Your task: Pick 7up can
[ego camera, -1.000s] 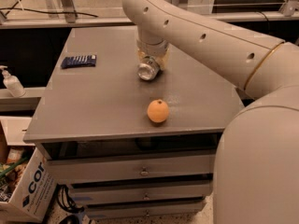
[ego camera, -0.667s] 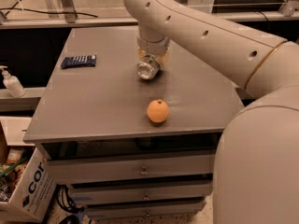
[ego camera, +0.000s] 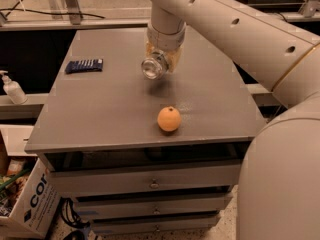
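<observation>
The 7up can (ego camera: 152, 67) lies on its side between the fingers of my gripper (ego camera: 161, 59), its shiny silver end facing the camera. The label is mostly hidden by the gripper and wrist. The gripper comes down from above at the back middle of the grey table (ego camera: 100, 114), shut on the can, and holds it a little above the top, with a shadow underneath.
An orange (ego camera: 169, 119) sits near the table's front edge, in front of the can. A flat dark blue packet (ego camera: 84, 65) lies at the back left. A pump bottle (ego camera: 12, 88) stands on a ledge to the left. Drawers are below, and a cardboard box (ego camera: 30, 204) is on the floor.
The gripper with the can has risen slightly and shifted a little left, off the table top. The orange and the packet have not moved.
</observation>
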You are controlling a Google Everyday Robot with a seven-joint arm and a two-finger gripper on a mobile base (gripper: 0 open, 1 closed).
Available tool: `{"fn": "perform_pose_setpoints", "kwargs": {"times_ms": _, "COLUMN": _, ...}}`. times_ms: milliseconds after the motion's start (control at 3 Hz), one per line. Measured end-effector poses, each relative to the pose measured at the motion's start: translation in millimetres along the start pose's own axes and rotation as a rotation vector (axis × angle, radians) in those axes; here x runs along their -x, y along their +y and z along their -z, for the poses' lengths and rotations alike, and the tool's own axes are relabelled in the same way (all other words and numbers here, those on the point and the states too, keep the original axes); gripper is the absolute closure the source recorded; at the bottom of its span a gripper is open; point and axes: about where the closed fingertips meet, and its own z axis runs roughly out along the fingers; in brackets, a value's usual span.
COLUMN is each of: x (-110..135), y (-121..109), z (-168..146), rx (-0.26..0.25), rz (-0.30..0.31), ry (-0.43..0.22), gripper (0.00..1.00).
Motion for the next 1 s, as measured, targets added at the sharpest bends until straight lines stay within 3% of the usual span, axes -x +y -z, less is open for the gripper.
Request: {"fn": "perform_pose_setpoints", "kwargs": {"times_ms": 1000, "x": 50, "y": -34, "z": 62, "rx": -0.154, "rz": -0.029, "ry": -0.219, "gripper": 1.00}}
